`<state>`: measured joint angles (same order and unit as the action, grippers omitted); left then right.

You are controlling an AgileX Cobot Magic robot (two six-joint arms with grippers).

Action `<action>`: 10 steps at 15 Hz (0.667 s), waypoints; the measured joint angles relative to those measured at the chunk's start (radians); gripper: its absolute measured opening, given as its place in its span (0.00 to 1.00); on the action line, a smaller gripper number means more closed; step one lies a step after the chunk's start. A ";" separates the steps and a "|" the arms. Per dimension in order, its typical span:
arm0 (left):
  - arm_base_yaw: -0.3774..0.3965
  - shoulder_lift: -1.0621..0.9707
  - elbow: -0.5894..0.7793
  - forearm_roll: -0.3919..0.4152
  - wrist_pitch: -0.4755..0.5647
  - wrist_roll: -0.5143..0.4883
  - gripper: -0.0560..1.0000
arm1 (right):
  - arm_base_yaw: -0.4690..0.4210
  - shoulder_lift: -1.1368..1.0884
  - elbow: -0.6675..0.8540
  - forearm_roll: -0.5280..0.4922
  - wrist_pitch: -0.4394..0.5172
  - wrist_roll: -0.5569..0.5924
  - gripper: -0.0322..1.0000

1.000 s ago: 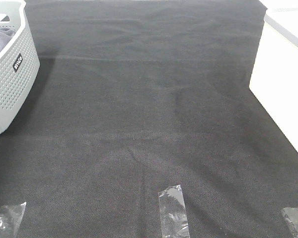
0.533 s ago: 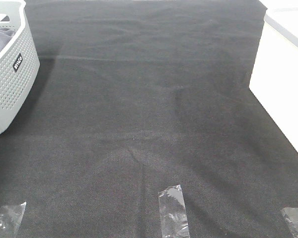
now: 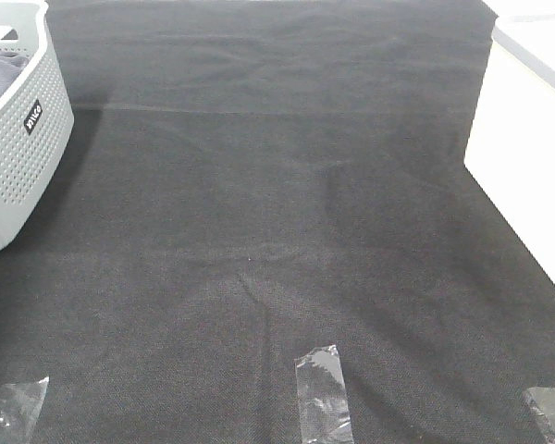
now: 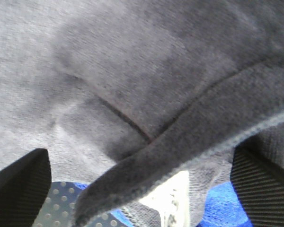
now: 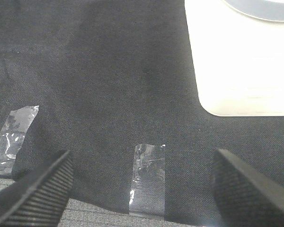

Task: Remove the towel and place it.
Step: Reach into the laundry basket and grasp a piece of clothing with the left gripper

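Observation:
The greyish-lavender towel (image 4: pixel 132 71) fills the left wrist view, bunched, with a hemmed fold running across between the fingers. My left gripper (image 4: pixel 142 189) is open, its dark fingertips (image 4: pixel 19 187) standing wide on either side of that fold. In the exterior high view only a bit of the towel (image 3: pixel 0 72) shows inside the grey basket (image 3: pixel 23 157) at the far left, and neither gripper appears there. My right gripper (image 5: pixel 142 194) hangs open over the black table covering (image 5: pixel 109 85) with nothing between its fingers.
A white box (image 3: pixel 523 176) stands along the right side of the table. Clear tape strips (image 3: pixel 322 393) lie near the front edge. Under the towel in the basket lie something blue (image 4: pixel 222 208) and something white (image 4: pixel 168 201).

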<state>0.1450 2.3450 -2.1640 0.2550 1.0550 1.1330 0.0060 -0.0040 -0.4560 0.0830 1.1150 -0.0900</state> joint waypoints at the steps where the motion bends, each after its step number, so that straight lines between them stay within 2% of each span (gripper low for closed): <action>1: 0.000 0.000 0.000 0.000 0.003 0.000 0.97 | 0.000 0.000 0.000 0.000 0.000 0.000 0.79; 8: 0.000 -0.040 -0.082 -0.001 0.047 0.000 0.97 | 0.000 0.000 0.000 0.000 0.000 0.000 0.79; 10: 0.000 -0.036 -0.082 -0.002 0.050 0.028 0.97 | 0.000 0.000 0.000 0.000 0.000 0.000 0.79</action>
<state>0.1450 2.3090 -2.2460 0.2530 1.1050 1.1610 0.0060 -0.0040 -0.4560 0.0830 1.1150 -0.0900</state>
